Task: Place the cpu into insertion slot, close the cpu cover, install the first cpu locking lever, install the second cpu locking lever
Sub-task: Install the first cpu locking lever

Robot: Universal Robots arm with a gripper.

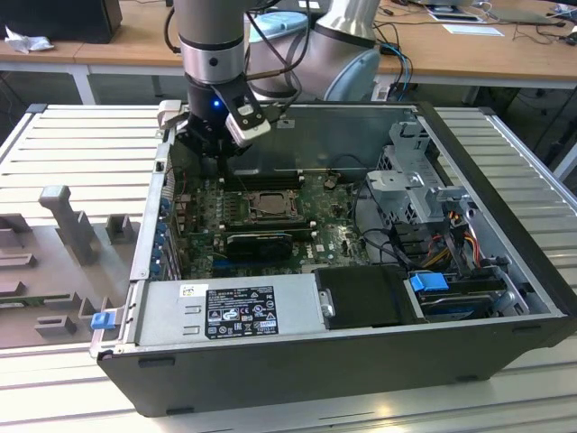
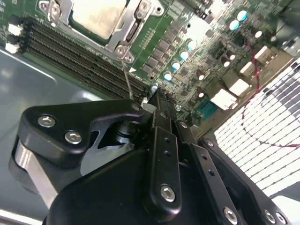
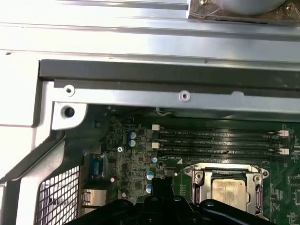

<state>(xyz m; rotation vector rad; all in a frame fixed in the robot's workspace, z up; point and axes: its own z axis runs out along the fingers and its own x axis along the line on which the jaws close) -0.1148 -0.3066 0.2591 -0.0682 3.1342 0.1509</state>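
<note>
The pale cpu [image 2: 98, 16] lies in the insertion slot [image 1: 270, 204] on the green board inside the open computer case. The grey cpu cover [image 3: 225, 169] lies flat around the cpu [image 3: 228, 190], which shows through its cut-out. A thin metal locking lever [image 2: 127, 75] rises from the socket's corner towards my gripper [image 2: 157, 98]. In the exterior view my gripper [image 1: 212, 153] hangs just beyond the socket's far left corner, near the case's back wall. Its black fingers [image 3: 161, 183] look shut together. The lever's free end stops beside the fingertips; whether they touch is hidden.
Long black memory slots [image 3: 220, 140] run between the socket and the case's metal wall [image 3: 164, 70]. A power supply [image 1: 225, 307] fills the near side of the case, and a drive cage [image 1: 415, 171] with cables stands at the exterior view's right. Grey fixtures [image 1: 68, 221] sit outside at the left.
</note>
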